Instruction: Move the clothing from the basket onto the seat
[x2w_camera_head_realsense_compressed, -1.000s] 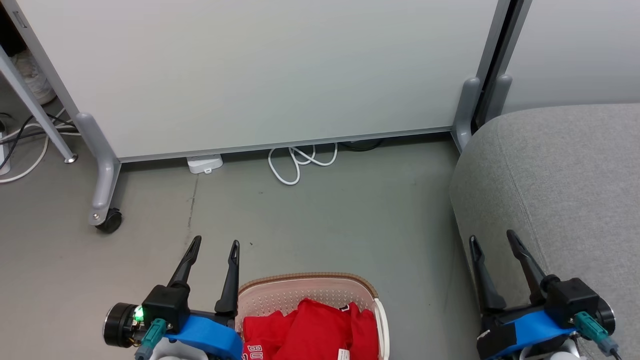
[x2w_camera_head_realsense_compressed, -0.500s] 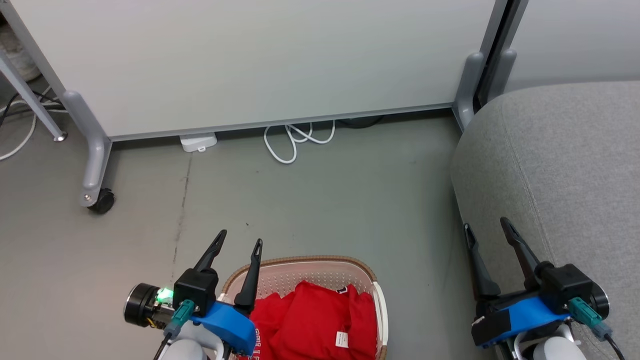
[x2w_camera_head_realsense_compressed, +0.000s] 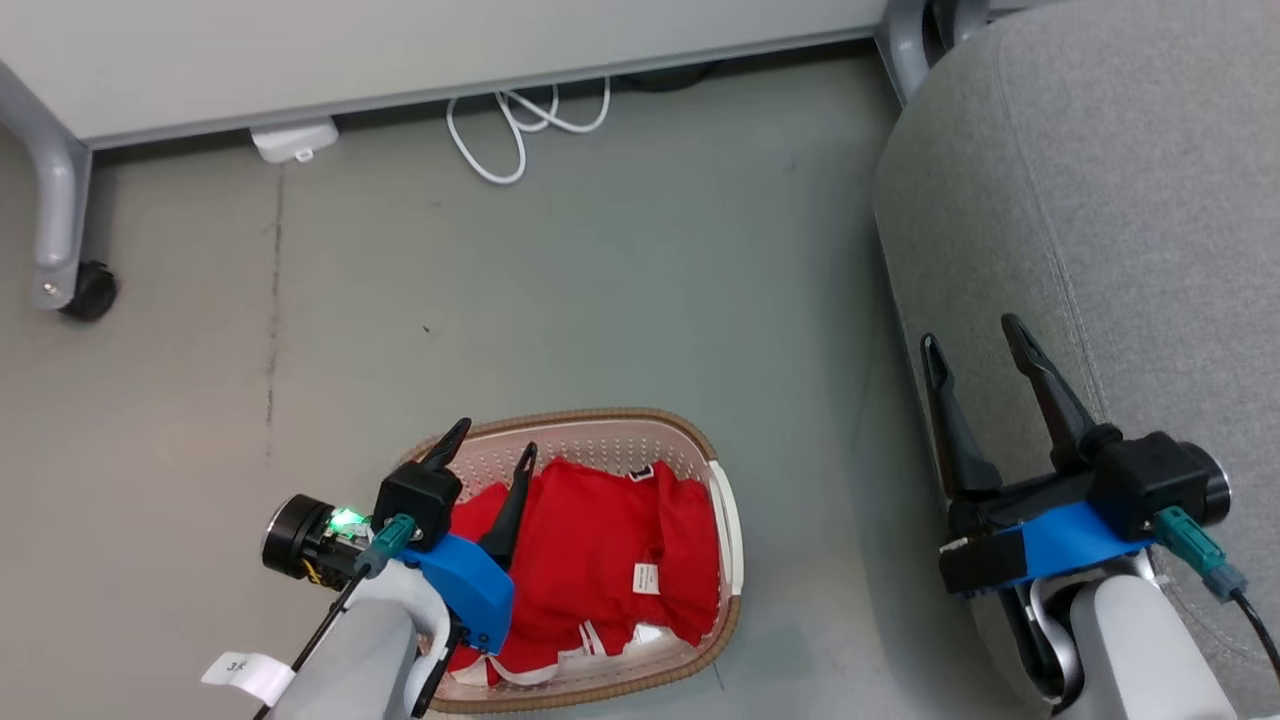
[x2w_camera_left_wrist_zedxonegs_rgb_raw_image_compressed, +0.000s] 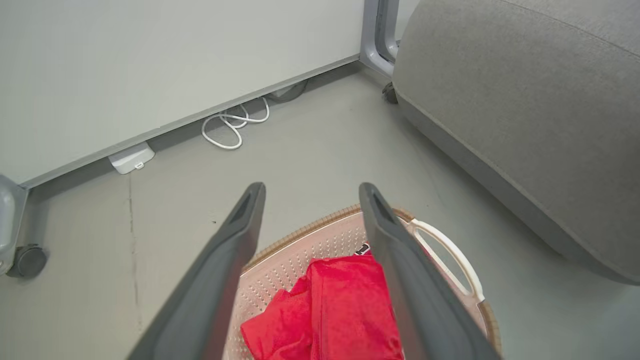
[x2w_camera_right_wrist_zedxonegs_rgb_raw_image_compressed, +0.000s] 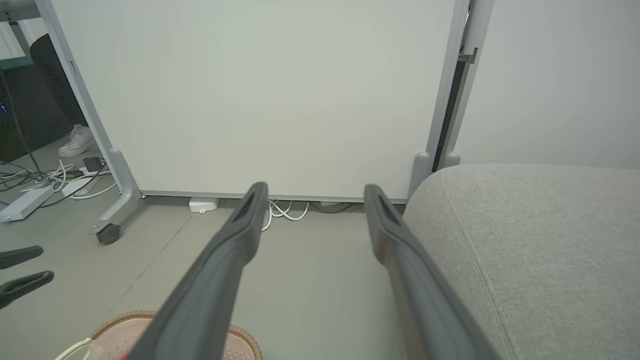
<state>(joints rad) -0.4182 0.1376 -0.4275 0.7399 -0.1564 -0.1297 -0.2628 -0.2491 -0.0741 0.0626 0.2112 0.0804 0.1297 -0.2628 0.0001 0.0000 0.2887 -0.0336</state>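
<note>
Red clothing (x2w_camera_head_realsense_compressed: 600, 540) with white trim and a white label lies heaped in the cream perforated basket (x2w_camera_head_realsense_compressed: 600, 415), which stands on the floor. My left gripper (x2w_camera_head_realsense_compressed: 496, 438) hangs open above the basket's left part, fingers over the fabric, with nothing between them. In the left wrist view the gripper (x2w_camera_left_wrist_zedxonegs_rgb_raw_image_compressed: 311, 189) frames the clothing (x2w_camera_left_wrist_zedxonegs_rgb_raw_image_compressed: 335, 305) and the basket wall (x2w_camera_left_wrist_zedxonegs_rgb_raw_image_compressed: 310, 245). The grey seat (x2w_camera_head_realsense_compressed: 1100, 180) fills the right side. My right gripper (x2w_camera_head_realsense_compressed: 971, 332) is open and empty at the seat's left edge. The right wrist view shows that gripper (x2w_camera_right_wrist_zedxonegs_rgb_raw_image_compressed: 315, 189) beside the seat (x2w_camera_right_wrist_zedxonegs_rgb_raw_image_compressed: 540, 240).
A white partition on grey wheeled legs stands behind, with a caster (x2w_camera_head_realsense_compressed: 88, 292) at far left. A coiled white cable (x2w_camera_head_realsense_compressed: 510, 125) and a white adapter (x2w_camera_head_realsense_compressed: 293, 140) lie at its foot. Bare grey floor separates basket and seat. A person's shoe (x2w_camera_right_wrist_zedxonegs_rgb_raw_image_compressed: 77, 141) and cables (x2w_camera_right_wrist_zedxonegs_rgb_raw_image_compressed: 30, 200) lie beyond.
The head camera has tipped down, bringing the whole basket into view. My left gripper has moved right, from beside the basket to over its left part. The right gripper stays by the seat.
</note>
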